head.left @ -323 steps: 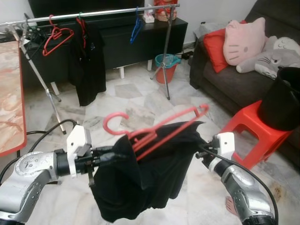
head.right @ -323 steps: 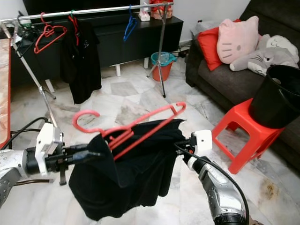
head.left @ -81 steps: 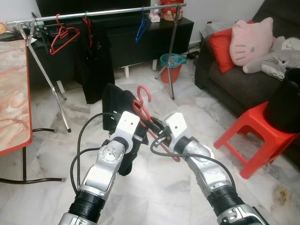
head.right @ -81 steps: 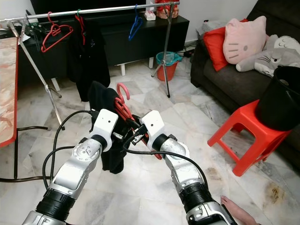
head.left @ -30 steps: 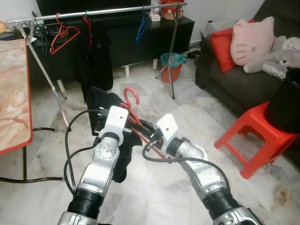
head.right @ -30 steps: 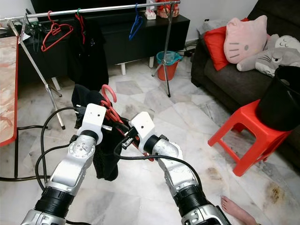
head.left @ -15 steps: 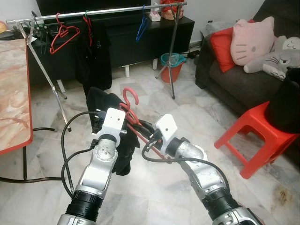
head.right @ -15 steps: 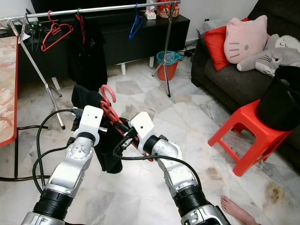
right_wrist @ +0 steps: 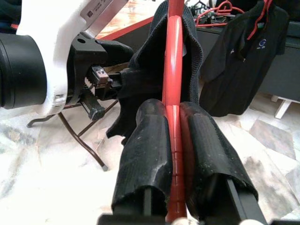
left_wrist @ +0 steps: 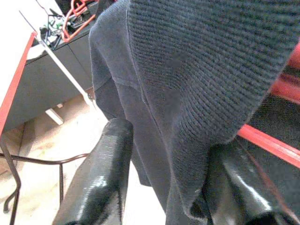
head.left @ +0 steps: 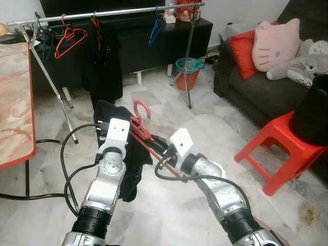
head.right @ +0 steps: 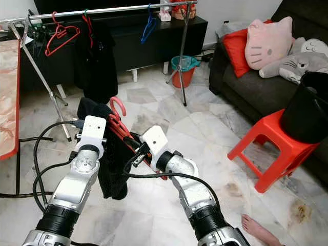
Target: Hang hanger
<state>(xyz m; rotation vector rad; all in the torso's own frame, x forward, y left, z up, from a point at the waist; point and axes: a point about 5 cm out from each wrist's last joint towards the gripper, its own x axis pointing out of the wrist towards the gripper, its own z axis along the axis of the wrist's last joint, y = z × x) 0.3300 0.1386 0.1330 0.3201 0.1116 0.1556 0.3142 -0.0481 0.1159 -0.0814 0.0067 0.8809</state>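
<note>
far rail (head.left: 107, 13) spans left to right across the room, well apart from both arms, up and ahead. black garment (head.left: 128, 154) drapes off the red hanger (head.left: 141, 128), held low and near, between the arms. hanger's long bar runs near-right to far-left, hook up and toward the rail. right end effector (right_wrist: 173, 136) is clamped on the hanger bar. left end effector (left_wrist: 164, 178) has its fingers spread, garment between them, not pinched. rail gap right of the hung shirt (head.left: 105, 66) looks nearest.
</note>
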